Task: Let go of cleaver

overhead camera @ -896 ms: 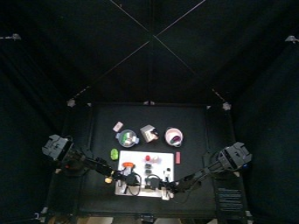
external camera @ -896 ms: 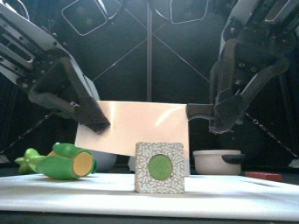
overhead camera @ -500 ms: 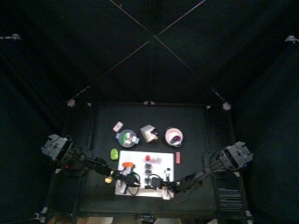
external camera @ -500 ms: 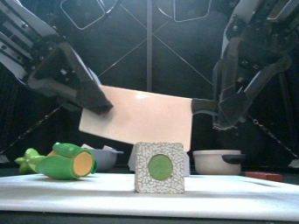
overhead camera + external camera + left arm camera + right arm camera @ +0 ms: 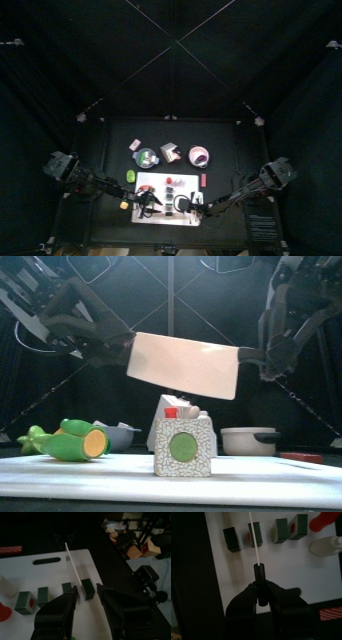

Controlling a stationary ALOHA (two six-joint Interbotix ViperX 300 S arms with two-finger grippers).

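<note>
— Where is the broad white-bladed cleaver with the black handle [image 5: 185, 364]?

— In the air above the small black table [image 5: 80, 468], blade hanging edge-down and tilted, its lower corner toward four o'clock in the front view. It sits straight at twelve o'clock over the cracked-pattern white carton with a green oval [image 5: 181, 444].

— Who has it?

— The right gripper [image 5: 260, 596] is clamped on the black handle; its wrist view shows both jaws pressed against the handle, the blade running away edge-on. The left gripper [image 5: 87, 596] has its jaws spread, and in its wrist view the thin blade stands just beyond them, apart from both.

— Anything else on the table?

— A green toy with a yellow-rimmed mouth [image 5: 67, 440] lies at nine o'clock from the carton, and a pale round pot [image 5: 249, 440] stands at three o'clock.
</note>
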